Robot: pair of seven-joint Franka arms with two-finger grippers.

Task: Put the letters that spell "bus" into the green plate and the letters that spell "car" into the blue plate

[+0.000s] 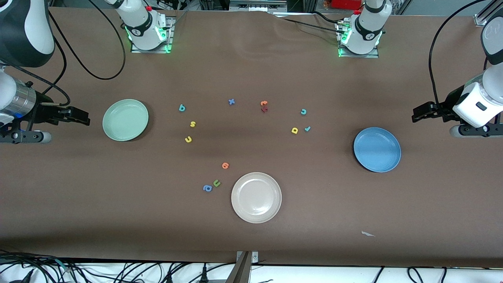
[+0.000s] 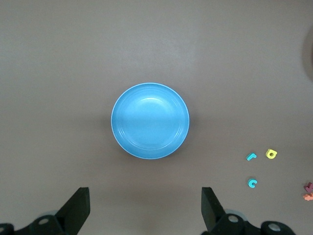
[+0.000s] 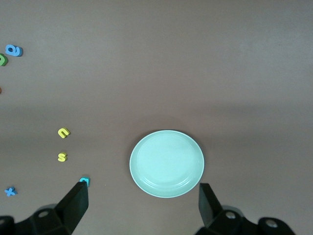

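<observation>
At the desk's two ends I have both claws waiting, fingers spread wide and holding nothing. My right claw (image 1: 84,117) hangs at about nine o'clock in the front view, just outside the green plate (image 1: 125,120); my left claw (image 1: 417,114) hangs at three o'clock, near the blue plate (image 1: 377,149).

Working inward from the green plate, toward the desk's middle, I see the teal b (image 1: 181,107), the yellow s (image 1: 192,124) and the yellow u (image 1: 188,139) in a short column, all on the bare desk, each nearer the front camera than the last. Inward from the blue plate sit the teal c (image 1: 303,111), the teal r (image 1: 307,128) and the yellow a (image 1: 294,130), r and a side by side, c a little farther from the camera.

Around twelve o'clock of the middle lie a blue x (image 1: 231,101) and an orange letter (image 1: 264,103) touching a dark red one (image 1: 264,109). At six o'clock stands a cream plate (image 1: 256,197), with an orange piece (image 1: 225,165), a green u (image 1: 216,182) and a blue a (image 1: 207,188) beside it.
</observation>
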